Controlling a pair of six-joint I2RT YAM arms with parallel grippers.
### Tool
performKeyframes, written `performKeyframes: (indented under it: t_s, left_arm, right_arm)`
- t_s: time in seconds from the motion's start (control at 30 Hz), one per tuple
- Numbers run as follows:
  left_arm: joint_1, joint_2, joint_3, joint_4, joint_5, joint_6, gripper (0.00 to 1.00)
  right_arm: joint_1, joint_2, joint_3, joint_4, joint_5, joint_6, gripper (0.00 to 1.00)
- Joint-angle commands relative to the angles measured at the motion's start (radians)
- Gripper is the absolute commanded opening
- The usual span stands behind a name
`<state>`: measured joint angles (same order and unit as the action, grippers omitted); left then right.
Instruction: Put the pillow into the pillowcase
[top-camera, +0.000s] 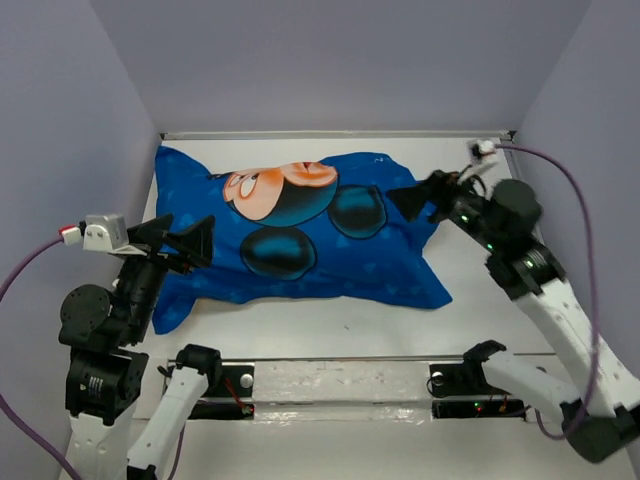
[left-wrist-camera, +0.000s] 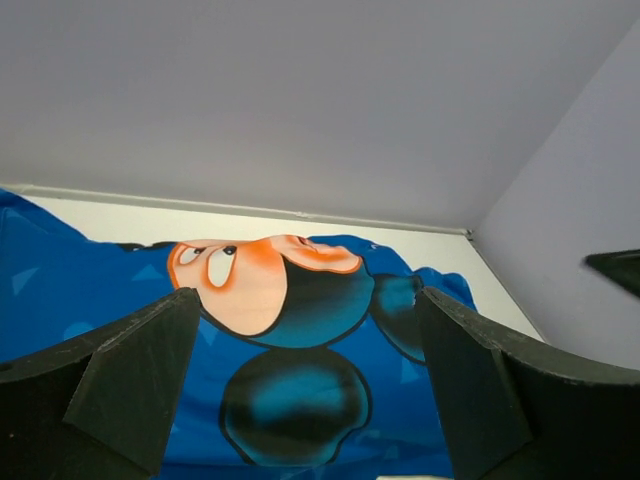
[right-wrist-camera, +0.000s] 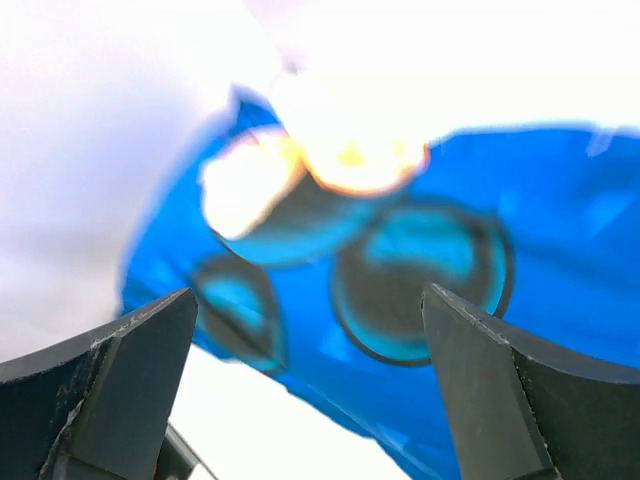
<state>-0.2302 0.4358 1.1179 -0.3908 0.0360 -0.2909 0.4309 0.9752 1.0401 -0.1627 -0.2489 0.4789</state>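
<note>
The pillowcase lies blue face up across the middle of the counter, cartoon mouse showing, running from the far left corner down toward the right. It looks plump and rounded along its length rather than flat, and no white pillow shows anywhere on the counter. I judge the pillow to be inside the sack (I cannot see it directly, nor make out where the sack's open mouth is).

The left pincer hovers at the pillowcase's left end, spread wide with nothing between its fingers. From its own camera the mouse's face sits in the gap, apart from both fingers. The right pincer is at the right end, near the far corner, also wide open and empty. Its own view is blurred, showing the printed blue cloth and white counter beyond the spread fingers, and I cannot tell whether a fingertip touches the fabric.

To my eye this is the tail end of the job: stuffing done, both pincers free of the cloth. The next move calls for checking the open end. If a pillow corner pokes out, one pincer should pinch the hem while the other tucks it in. If not, the arms should draw back without snagging the fabric.
</note>
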Motion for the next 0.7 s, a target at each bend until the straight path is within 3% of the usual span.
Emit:
performKeyframes:
  t_s: [0.0,0.17,0.27,0.67]
  left_arm:
    - [-0.004,-0.028,0.065,0.001,0.131,-0.005,0.99]
    - [-0.011,-0.035,0.122,0.012,0.175,-0.001,0.99]
    - [-0.012,-0.035,0.111,0.033,0.206,0.001,0.99]
    - [-0.012,-0.036,0.062,0.087,0.264,-0.004,0.99]
  right_arm:
    - [0.000,-0.274,0.130,-0.298,0.138,-0.132,1.00]
    - [0.000,-0.562,0.166,-0.368,0.172,-0.154,1.00]
    - [0.000,-0.636,0.150,-0.368,0.175,-0.161,1.00]
    - [0.000,-0.573,0.156,-0.313,0.116,-0.169,1.00]
